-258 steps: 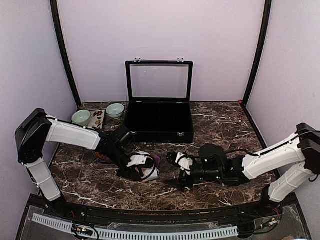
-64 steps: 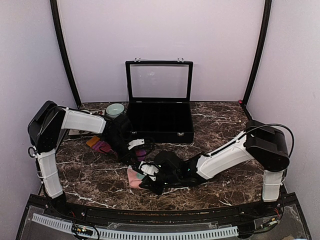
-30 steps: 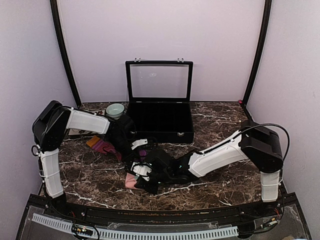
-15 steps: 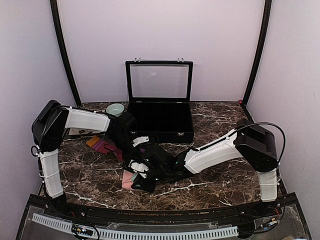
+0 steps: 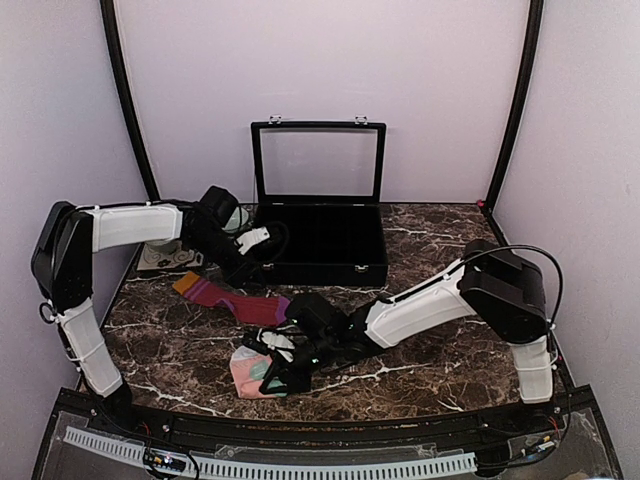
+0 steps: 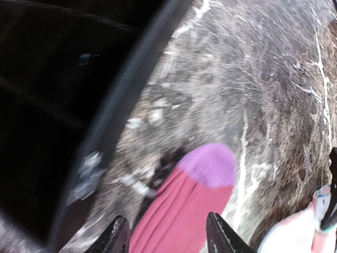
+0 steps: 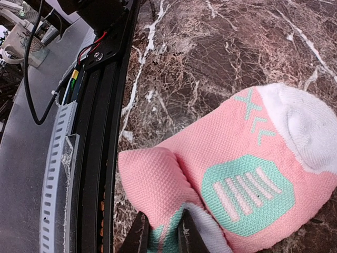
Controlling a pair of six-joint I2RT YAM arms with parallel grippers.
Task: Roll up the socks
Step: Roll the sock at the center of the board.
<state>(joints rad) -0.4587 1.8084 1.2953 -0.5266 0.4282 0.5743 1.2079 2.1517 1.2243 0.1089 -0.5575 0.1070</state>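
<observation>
Left gripper (image 5: 262,240): fingers apart with nothing between them, raised by the front left corner of the black display case (image 5: 318,245).
Right gripper (image 7: 160,237): fingertips nearly together, pinching the mint-edged cuff of the salmon-pink sock (image 7: 237,158).
Maroon sock (image 5: 235,298): flat on the marble table (image 5: 450,360), long axis running from the orange cuff at far left to the purple toe (image 6: 208,164) near the centre.
Salmon-pink sock, position: near the table's front edge, on the near side of the purple toe, close to it but apart.
Key relation: the maroon sock lies just nearward of the open left gripper, toe end closest; the left arm is nearer it.
Likely step: bringing the socks together, not yet rolled.
</observation>
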